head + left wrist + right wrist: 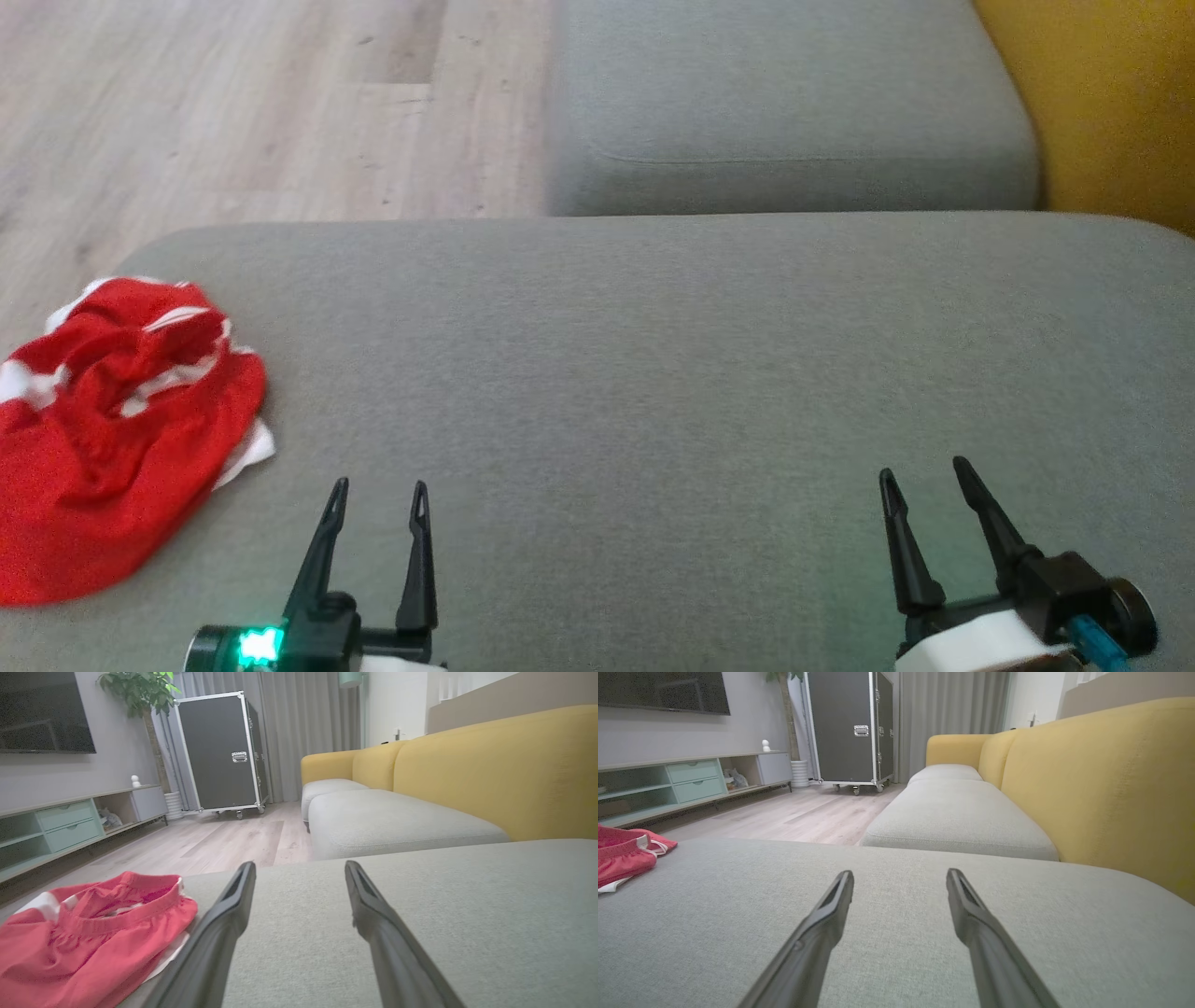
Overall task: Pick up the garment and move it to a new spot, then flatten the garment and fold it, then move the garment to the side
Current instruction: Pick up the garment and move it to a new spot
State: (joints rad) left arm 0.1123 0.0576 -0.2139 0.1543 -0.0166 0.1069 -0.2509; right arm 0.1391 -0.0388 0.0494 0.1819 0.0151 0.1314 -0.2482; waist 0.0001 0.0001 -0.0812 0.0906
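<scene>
Crumpled red garment [121, 439] on grey cushion [653, 373]

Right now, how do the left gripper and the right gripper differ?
The left gripper sits close beside the crumpled red garment; the right gripper is far from it, over bare grey cushion. The left gripper shows a green light at its base; the right gripper shows a blue fitting. Both are open and hold nothing.

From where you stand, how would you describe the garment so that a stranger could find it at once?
Start at the wide grey cushion beside the yellow sofa back. At its left edge, left of the left gripper, lies a crumpled garment. Its bright red cloth with white stripes stands out against the plain grey.
</scene>
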